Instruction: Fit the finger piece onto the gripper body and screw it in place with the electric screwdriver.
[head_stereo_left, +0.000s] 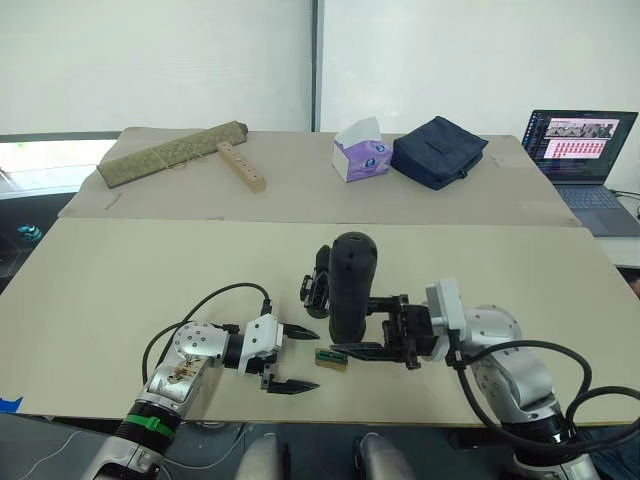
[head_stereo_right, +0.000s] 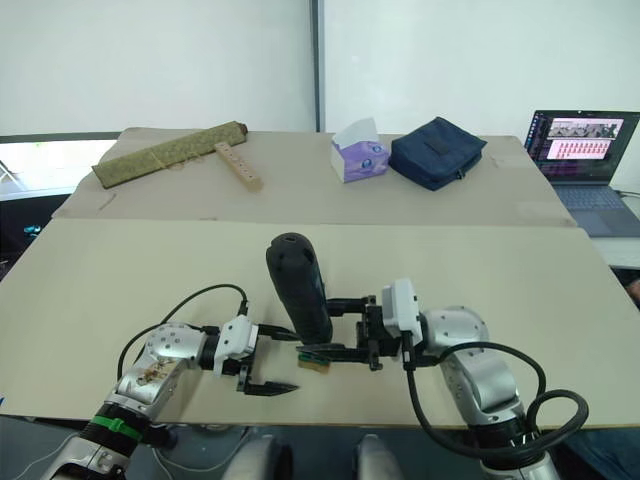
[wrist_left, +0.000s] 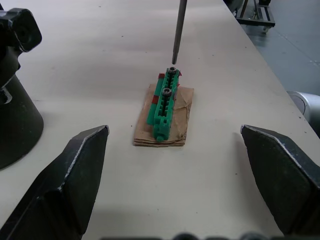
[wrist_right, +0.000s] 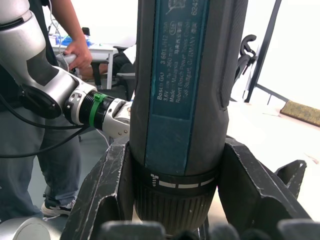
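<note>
electric screwdriver (wrist_right: 185, 100) teal label: "Bosch GU", "3 601 JH2", "3.6V", "Robert Bosch Power Tools GmbH", "Stuttgart, GERMANY"; remaining small print unreadable
screwdriver collar: white arrow and dash marks, no text
laptop (head_stereo_left: 585, 150) screen, table's far right corner: rows of small print, unreadable
tissue box (head_stereo_left: 361, 152): print too small to read

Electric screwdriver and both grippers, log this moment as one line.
right gripper: shut on electric screwdriver, upright | bit: over green block | left gripper: open, beside block | gripper body: behind screwdriver
</note>
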